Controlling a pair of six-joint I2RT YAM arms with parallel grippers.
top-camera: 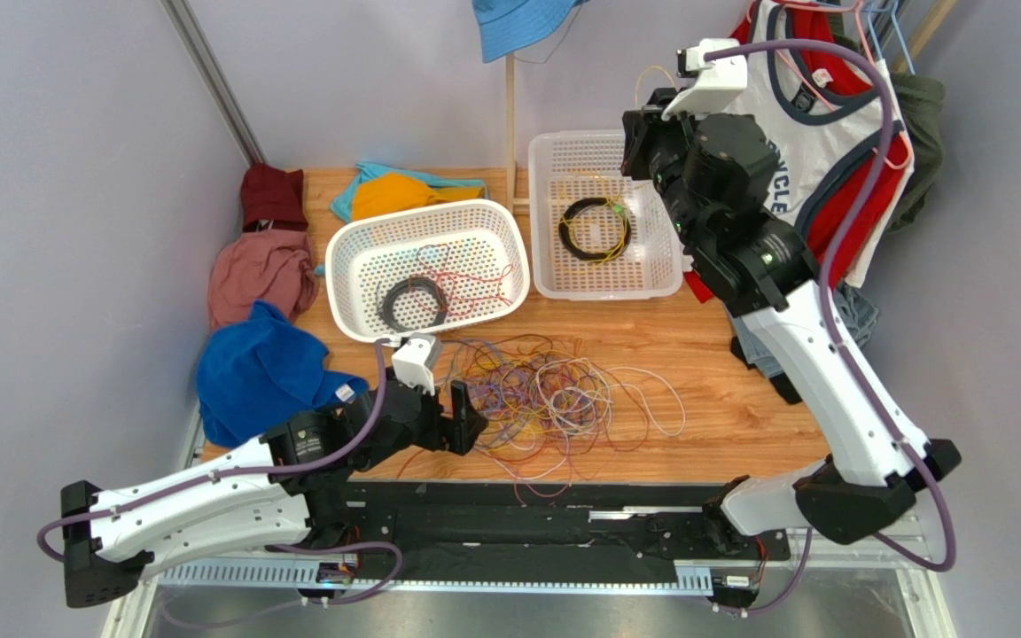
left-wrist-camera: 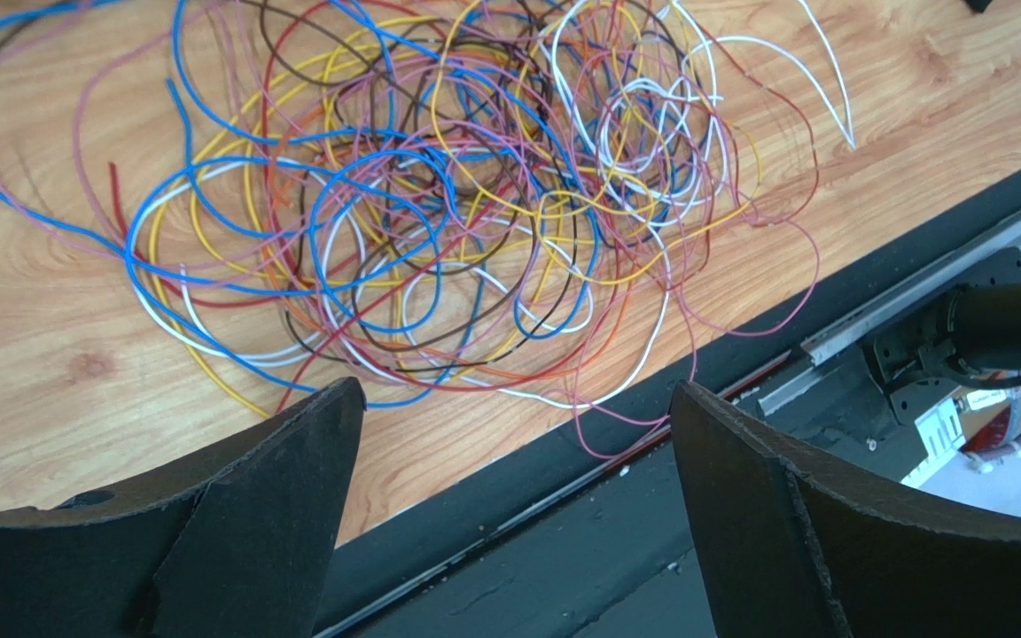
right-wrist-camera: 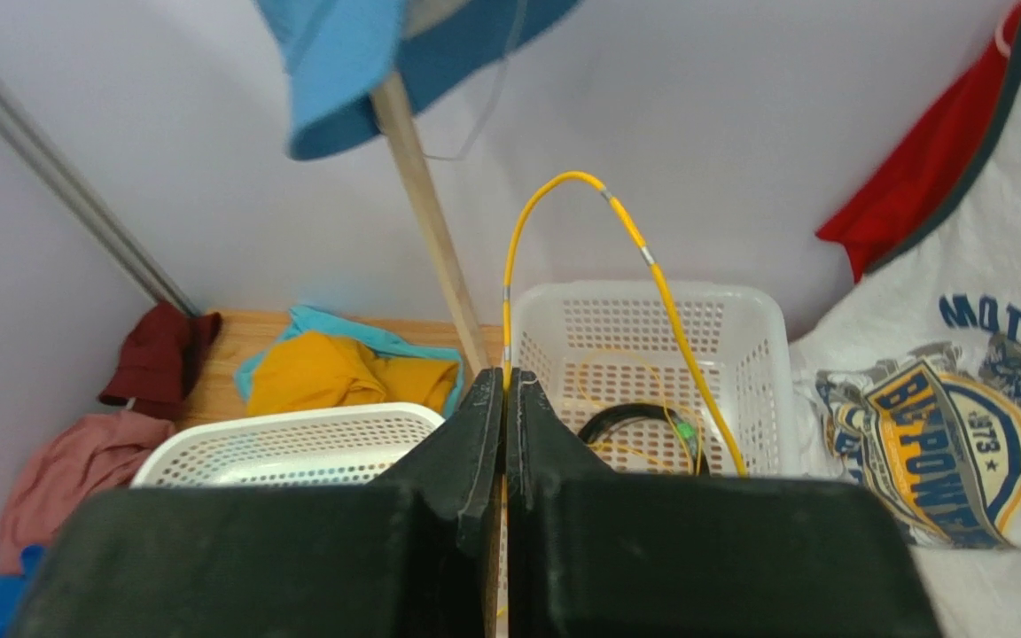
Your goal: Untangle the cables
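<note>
cables (top-camera: 543, 392) tangled on wooden table (top-camera: 722, 335), pale grey walls (top-camera: 63, 160) around.

You have the cables (top-camera: 543, 392) on the desk (top-camera: 722, 379). Behind them, the left basket (top-camera: 347, 253) and right basket (top-camera: 609, 282) sit side by side, with clothes (top-camera: 260, 273) further left.

Robot lab booth — plain grey walls (top-camera: 63, 160), wooden table (top-camera: 729, 399), bolted arms (top-camera: 822, 359), baskets (top-camera: 343, 259), heaped clothes (top-camera: 256, 273).

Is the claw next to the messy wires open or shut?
Open. The left claw holds its black fingers wide apart, gripping nothing, beside the tangled thin colourful wires.
</note>
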